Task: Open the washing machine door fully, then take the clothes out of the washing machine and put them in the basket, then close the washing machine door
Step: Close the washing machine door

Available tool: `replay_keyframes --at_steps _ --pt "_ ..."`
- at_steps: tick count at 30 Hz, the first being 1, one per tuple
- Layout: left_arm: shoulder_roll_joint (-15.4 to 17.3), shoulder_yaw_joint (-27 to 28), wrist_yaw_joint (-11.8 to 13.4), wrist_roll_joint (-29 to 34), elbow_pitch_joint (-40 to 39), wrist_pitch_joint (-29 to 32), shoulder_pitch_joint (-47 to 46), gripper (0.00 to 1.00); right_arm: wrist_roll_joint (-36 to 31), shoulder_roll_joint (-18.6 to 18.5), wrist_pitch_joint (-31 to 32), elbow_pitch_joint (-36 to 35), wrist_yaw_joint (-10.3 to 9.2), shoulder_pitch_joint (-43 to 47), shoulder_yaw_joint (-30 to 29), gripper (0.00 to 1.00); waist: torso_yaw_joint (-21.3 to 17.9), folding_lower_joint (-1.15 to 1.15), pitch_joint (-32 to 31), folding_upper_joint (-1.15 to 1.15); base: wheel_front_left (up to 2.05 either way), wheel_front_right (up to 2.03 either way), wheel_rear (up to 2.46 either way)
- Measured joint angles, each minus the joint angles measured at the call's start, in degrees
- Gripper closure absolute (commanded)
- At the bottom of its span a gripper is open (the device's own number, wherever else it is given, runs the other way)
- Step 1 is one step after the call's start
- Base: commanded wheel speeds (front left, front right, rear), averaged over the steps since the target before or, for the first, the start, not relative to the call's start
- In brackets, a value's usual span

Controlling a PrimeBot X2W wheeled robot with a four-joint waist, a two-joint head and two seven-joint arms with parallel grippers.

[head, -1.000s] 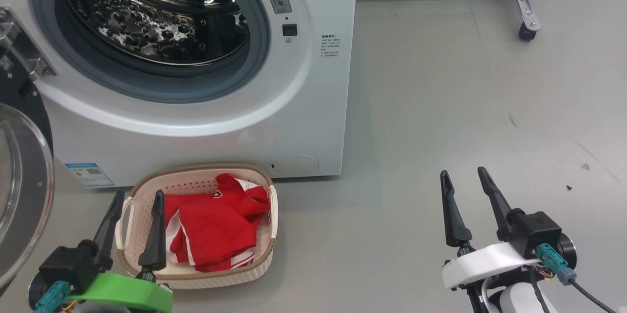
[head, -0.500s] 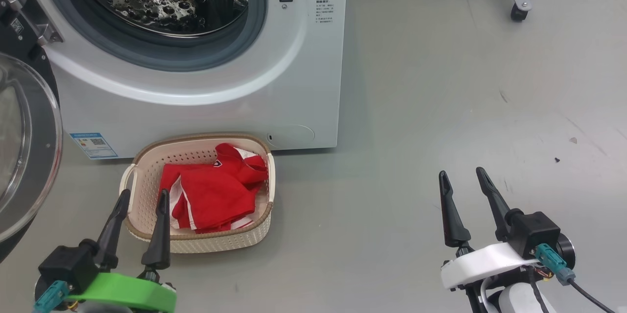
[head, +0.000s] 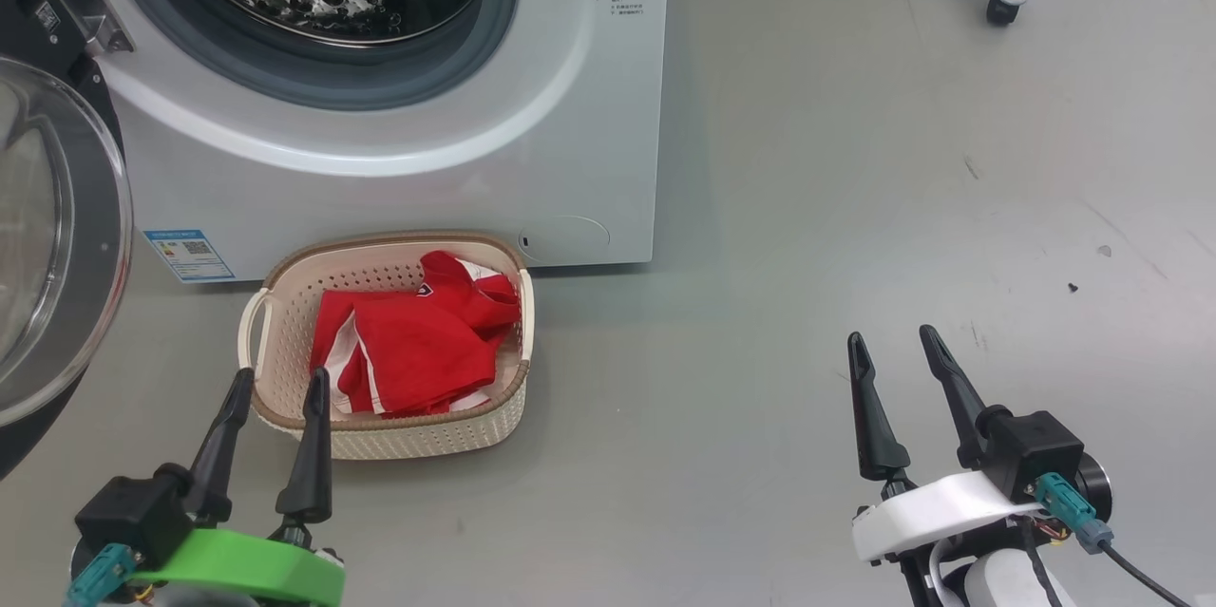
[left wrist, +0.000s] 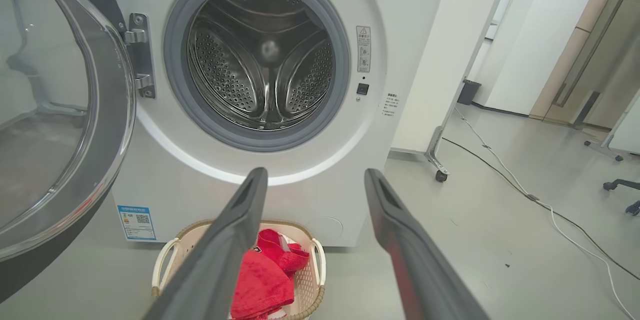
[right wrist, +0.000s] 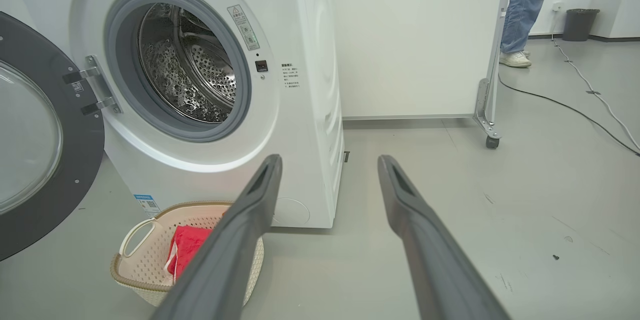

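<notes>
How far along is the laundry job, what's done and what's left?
Done: the washing machine door stands swung wide open, the washing machine looks empty inside, and the clothes lie in the basket. In hand: nothing; the left gripper and right gripper are both open and empty, hovering clear of the machine. Left: closing the door.

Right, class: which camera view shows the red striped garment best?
The head view: it looks down into the cream perforated plastic basket, so almost the whole red white-striped garment shows. In the left wrist view a dark finger covers part; the right wrist view catches a red corner.
</notes>
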Motion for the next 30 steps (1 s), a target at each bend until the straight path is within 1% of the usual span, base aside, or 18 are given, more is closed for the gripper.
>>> replay_keyframes --at_steps 8,13,16,20,30 --pt "0.05 -1.07 0.00 -2.59 -0.79 0.00 0.00 0.00 0.01 0.01 0.00 0.11 -0.27 -0.01 0.07 0.00 0.12 0.00 -0.19 0.00 -0.18 0.18 0.00" --pt "0.83 -0.42 0.00 -2.21 -0.86 0.00 0.00 0.00 0.01 0.01 0.00 0.23 -0.38 -0.02 0.09 0.00 0.19 0.00 -0.35 0.00 0.01 -0.01 0.00" --pt "0.83 -0.40 0.00 -2.19 -0.85 0.00 0.00 0.00 0.01 0.01 0.00 0.31 -0.38 -0.02 0.20 0.00 0.19 0.00 -0.45 0.00 0.00 0.00 0.00" --pt "0.99 -0.14 0.00 -0.68 -0.83 0.00 0.01 0.00 0.01 0.01 0.00 0.43 -0.38 -0.03 0.25 0.00 0.16 0.00 -0.58 0.00 0.00 0.00 0.00" --pt "0.98 0.05 0.00 -0.42 -0.22 0.00 0.04 0.00 0.01 0.01 0.00 0.76 -0.35 -0.03 0.37 0.00 0.09 0.00 -1.13 0.00 0.00 0.00 0.00"
